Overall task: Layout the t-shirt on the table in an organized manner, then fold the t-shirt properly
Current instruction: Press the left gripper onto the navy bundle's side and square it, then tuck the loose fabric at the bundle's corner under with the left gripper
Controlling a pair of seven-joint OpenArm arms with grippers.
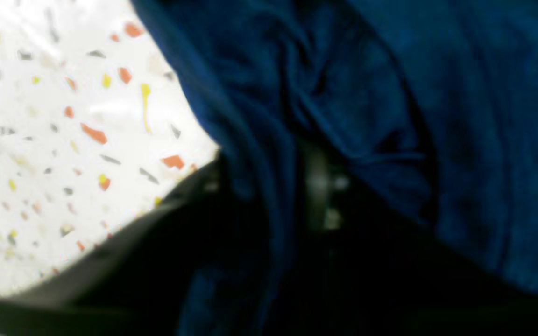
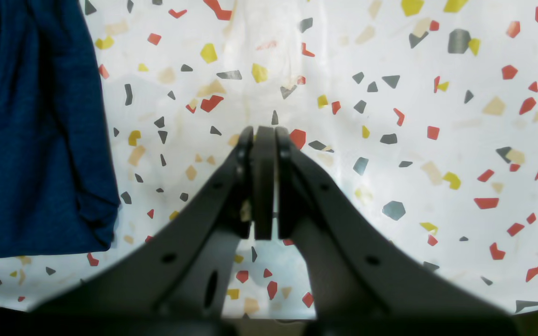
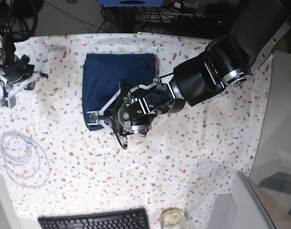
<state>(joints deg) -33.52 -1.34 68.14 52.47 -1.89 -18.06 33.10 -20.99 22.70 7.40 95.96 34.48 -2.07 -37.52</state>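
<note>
The t-shirt (image 3: 117, 86) already lies as a compact navy rectangle on the far middle of the table (image 3: 197, 157), its edges mostly square, so from where I stand the laying out looks done and the folding close to finished; what seems left is at most a last tidy of the near edge, where the cloth bunches under the arm. The table wears a white covering flecked with red, orange, yellow and grey, and it is bare around the shirt on most sides. The big dark arm reaches in from the far right corner, and the left gripper (image 3: 117, 119) sits over the shirt's near edge; its wrist view is filled with rumpled blue folds, and I cannot tell whether its fingers are spread or pinching cloth. The right gripper (image 2: 263, 140) hangs above bare covering just beside the shirt's edge, fingers pressed together on nothing. Around the table: a coil of white cable (image 3: 21, 157) on the left, a black keyboard (image 3: 95, 220) at the near edge, a small glass (image 3: 173, 217) beside it.
</note>
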